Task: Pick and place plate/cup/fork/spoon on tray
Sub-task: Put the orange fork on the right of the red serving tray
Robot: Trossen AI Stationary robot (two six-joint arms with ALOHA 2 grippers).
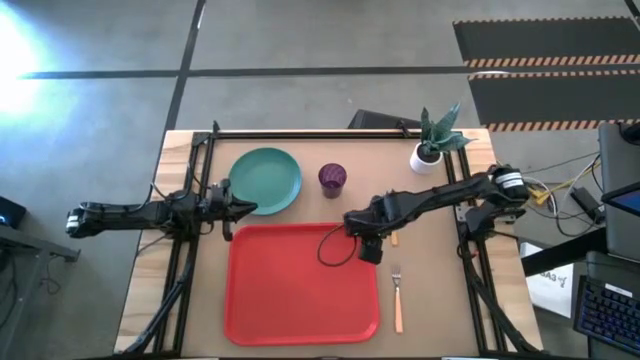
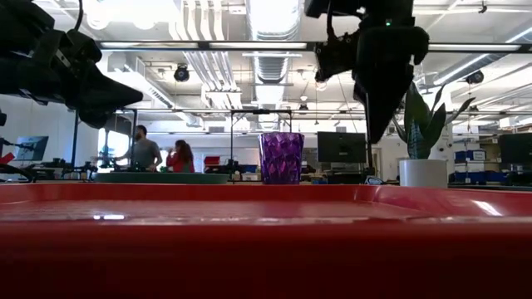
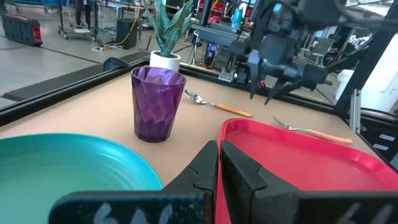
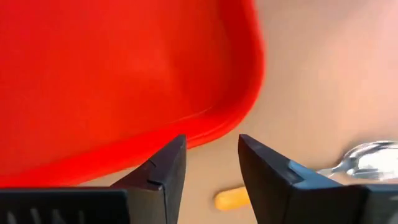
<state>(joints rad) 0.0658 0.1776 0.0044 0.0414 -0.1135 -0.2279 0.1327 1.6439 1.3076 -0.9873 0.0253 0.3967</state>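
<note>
Right now nothing is on the tray (image 1: 300,300) yet — it lies bare in the lower centre of the high view, with all four items on the table around it. The right gripper (image 1: 368,240) hangs over the tray's upper right corner, fingers parted with a clear gap and nothing between them; its wrist view looks down past the tray rim onto the table and the spoon. The spoon (image 4: 367,155) sits just beyond that corner: silver bowl at the right edge of the wrist picture, the orange handle end poking out between the finger bases. In the left wrist view the spoon (image 3: 217,106) lies flat behind the cup, long axis roughly front to back across the table, bowl toward the cup. So the spoon is the closest thing to the right claw, just off the tray corner, and a grab likely needs the fingers turned across the handle. The fork (image 1: 397,300) lies right of the tray in the lower right of centre, handle pointing down the frame, tines up — also on the right arm's side. The plate (image 1: 266,180) sits upper left of the tray, the cup (image 1: 333,178) just right of it, apart. The left gripper (image 1: 235,208) waits at the plate's lower edge, fingers pressed together, holding nothing.
</note>
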